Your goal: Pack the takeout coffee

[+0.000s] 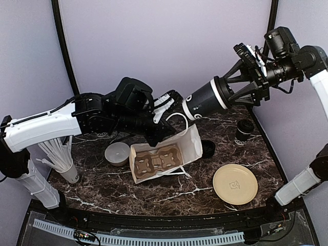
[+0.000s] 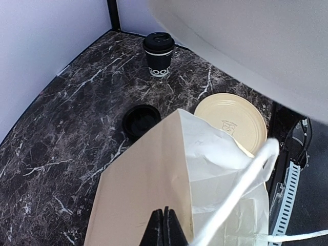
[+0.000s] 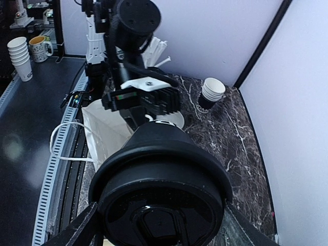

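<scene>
Spanning the scene is a dark marble tabletop [image 1: 154, 192] with an arm reaching in from each side. Near its centre a white paper bag [image 1: 192, 146] stands upright, mouth facing up. A brown cardboard cup carrier [image 1: 156, 160] sits inside it, and thin white cord handles trail off the rim.

The left hand [image 1: 164, 120] is at the bag's far rim. In the left wrist view its fingertips [image 2: 164, 225] are pressed together, pinching the edge of the paper.

A round cream plate [image 1: 234, 183] lies flat to the right of the bag, close to the near edge.

The right hand [image 1: 233, 92] is raised in the air at the upper right, its fingers spread around the first coffee cup [image 1: 202, 102] and gripping it. This black cup is tipped almost onto its side. Its lid faces the right wrist camera and its base points down-left toward the bag's mouth, just beside the left hand and clear of the tabletop.

The second coffee cup [image 1: 244, 132], black with white lettering and a black lid, stands upright at the far right, well apart from the bag.

A grey bowl [image 1: 117, 153] sits just left of the bag. A low stack of black lids [image 1: 207, 148] rests just beside the bag's right side.
</scene>
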Motion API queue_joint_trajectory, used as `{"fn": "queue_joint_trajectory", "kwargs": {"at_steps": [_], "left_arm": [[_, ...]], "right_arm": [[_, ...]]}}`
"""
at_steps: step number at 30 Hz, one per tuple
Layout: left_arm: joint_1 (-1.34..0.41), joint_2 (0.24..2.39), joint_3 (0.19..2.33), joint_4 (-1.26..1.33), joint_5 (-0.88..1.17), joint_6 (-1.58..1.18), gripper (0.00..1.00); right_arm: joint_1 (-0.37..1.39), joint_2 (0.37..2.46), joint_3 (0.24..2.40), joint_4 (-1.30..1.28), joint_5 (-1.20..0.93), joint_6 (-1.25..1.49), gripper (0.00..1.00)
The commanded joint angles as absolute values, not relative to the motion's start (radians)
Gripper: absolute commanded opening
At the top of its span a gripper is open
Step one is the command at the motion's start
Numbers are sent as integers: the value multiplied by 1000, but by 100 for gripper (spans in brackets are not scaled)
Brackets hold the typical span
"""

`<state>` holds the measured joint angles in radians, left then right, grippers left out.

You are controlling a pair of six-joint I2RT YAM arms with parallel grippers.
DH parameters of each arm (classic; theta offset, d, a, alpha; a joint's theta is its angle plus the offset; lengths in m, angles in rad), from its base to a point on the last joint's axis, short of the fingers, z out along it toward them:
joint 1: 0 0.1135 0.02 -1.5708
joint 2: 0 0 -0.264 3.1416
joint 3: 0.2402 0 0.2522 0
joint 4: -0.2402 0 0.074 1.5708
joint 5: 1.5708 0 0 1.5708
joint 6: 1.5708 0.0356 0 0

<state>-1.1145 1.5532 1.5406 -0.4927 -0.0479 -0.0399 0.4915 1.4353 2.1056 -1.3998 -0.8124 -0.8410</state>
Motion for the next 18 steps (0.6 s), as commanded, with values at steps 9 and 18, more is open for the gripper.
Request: {"fn": "queue_joint_trajectory", "kwargs": {"at_steps": [9,18], "left_arm": [[-1101,1493,1565,-450,-187,-58,0],[-1097,1498,1562,-444,-156,-79,0]], "right_arm": [[825,1378,1864,-1274,-607,-830,58],[991,1437,1762,-1059,-249,-680,56]]}}
